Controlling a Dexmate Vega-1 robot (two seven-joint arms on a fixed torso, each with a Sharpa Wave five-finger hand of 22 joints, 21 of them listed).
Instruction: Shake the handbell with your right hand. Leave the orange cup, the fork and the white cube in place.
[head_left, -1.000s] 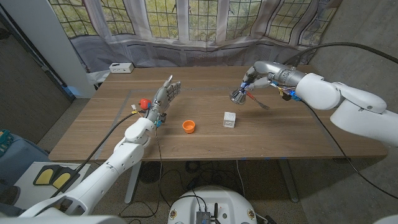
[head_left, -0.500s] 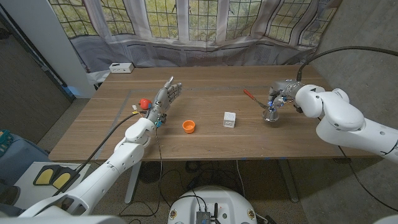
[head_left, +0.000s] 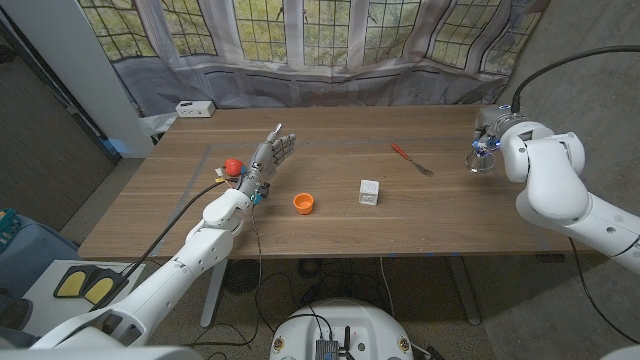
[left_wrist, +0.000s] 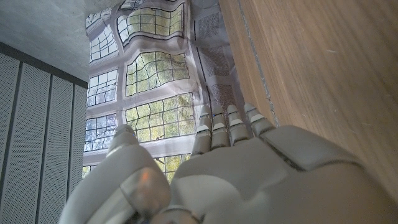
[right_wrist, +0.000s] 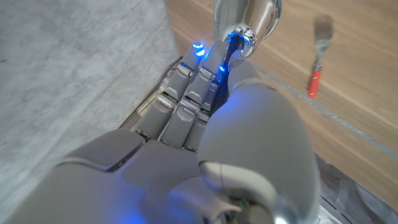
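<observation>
Gripping the handbell (right_wrist: 246, 17) by its handle, your right hand (head_left: 497, 140) holds it aloft over the table's far right corner. Swing from the wrist, staying clear of the fork (head_left: 410, 159). Your left hand (head_left: 262, 162) waits with nothing in it (fingers straight). Wooden table (head_left: 330, 225), curtained windows (head_left: 300, 30) behind.

A small red object (head_left: 232, 165) sat near the table's (head_left: 330, 225) left side — a white box (head_left: 194, 109) lay at its far corner, before the curtain (head_left: 330, 85).
</observation>
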